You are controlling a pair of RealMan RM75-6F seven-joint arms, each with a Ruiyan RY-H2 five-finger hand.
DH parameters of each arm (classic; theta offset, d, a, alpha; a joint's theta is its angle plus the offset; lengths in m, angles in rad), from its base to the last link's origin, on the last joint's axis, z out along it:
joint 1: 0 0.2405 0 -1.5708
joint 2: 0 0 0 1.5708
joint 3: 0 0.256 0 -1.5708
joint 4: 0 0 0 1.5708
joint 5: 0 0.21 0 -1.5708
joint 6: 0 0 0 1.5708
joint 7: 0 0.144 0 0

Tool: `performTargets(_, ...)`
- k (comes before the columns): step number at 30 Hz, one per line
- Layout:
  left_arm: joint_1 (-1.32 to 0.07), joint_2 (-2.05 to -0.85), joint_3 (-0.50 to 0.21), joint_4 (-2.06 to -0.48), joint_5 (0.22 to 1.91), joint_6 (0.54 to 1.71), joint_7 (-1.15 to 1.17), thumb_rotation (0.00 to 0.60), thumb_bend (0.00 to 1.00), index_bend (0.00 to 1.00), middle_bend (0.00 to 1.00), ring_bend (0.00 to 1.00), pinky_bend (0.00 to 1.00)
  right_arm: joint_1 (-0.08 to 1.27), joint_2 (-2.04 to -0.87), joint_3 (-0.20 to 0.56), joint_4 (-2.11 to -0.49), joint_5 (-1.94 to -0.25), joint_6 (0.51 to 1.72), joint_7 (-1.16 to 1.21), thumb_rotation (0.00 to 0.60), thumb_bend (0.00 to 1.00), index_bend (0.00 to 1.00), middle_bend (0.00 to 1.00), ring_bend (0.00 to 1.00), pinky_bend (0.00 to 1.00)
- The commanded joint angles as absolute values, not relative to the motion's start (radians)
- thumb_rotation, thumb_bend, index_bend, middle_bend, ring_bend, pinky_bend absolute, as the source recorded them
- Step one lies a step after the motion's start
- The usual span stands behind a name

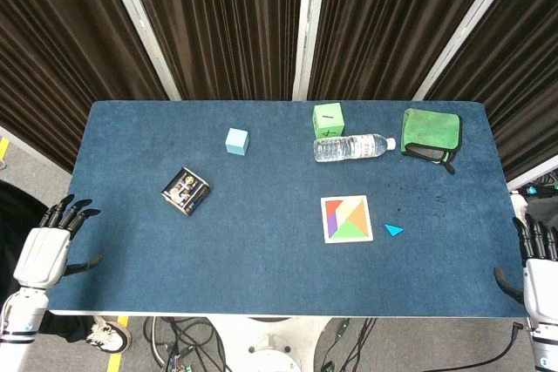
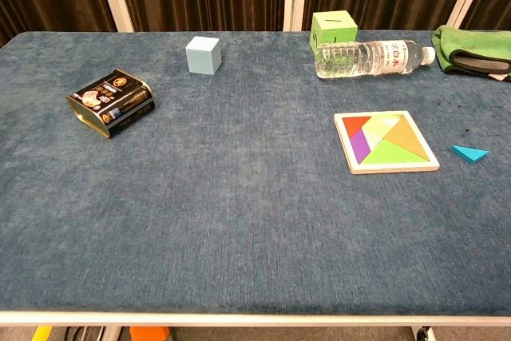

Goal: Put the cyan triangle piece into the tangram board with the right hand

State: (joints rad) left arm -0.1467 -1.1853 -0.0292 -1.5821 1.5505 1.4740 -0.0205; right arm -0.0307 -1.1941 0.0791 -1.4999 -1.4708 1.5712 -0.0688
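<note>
Left hand [image 1: 48,246] and right hand [image 1: 536,263] hang off opposite table edges, fingers spread, holding nothing.

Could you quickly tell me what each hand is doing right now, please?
Left hand: open, holding nothing, at the table's edge.
Right hand: open, holding nothing, at the table's edge.

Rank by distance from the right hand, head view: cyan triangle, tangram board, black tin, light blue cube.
From the right hand, at the table's right edge:
1. cyan triangle, just right of the board
2. tangram board, centre-right
3. light blue cube, far left-centre
4. black tin, farthest left
</note>
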Motion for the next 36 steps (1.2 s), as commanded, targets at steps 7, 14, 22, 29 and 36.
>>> performTargets(7, -0.15, -1.19, -0.029, -1.577, 1.553, 1.468, -0.025, 0.6, 0.07, 0.25, 0.15, 0.04, 0.15, -0.022, -1.2, 0.078, -1.498, -1.468, 1.554, -0.08, 0.6, 0.18, 0.0, 0.0, 0.0, 0.0)
performTargets(14, -0.149, -1.184, -0.026, -1.574, 1.557, 1.471, -0.04, 0.6, 0.07, 0.25, 0.15, 0.04, 0.15, 0.013, -1.207, 0.085, -1.502, -1.462, 1.506, -0.114, 0.6, 0.17, 0.0, 0.0, 0.0, 0.0)
performTargets(22, -0.159, -1.199, -0.022, -1.546, 1.565, 1.456, -0.061, 0.6, 0.07, 0.26, 0.15, 0.04, 0.15, 0.113, -1.231, 0.108, -1.532, -1.416, 1.349, -0.196, 0.6, 0.16, 0.0, 0.0, 0.0, 0.0)
performTargets(29, -0.153, -1.206, -0.018, -1.516, 1.556, 1.454, -0.086, 0.6, 0.07, 0.25, 0.15, 0.04, 0.15, 0.233, -1.28, 0.14, -1.546, -1.342, 1.188, -0.305, 0.6, 0.16, 0.02, 0.0, 0.0, 0.0)
performTargets(36, -0.153, -1.214, -0.015, -1.492, 1.552, 1.447, -0.106, 0.6, 0.07, 0.25, 0.16, 0.04, 0.15, 0.305, -1.349, 0.152, -1.526, -1.276, 1.103, -0.356, 0.6, 0.16, 0.12, 0.0, 0.0, 0.0)
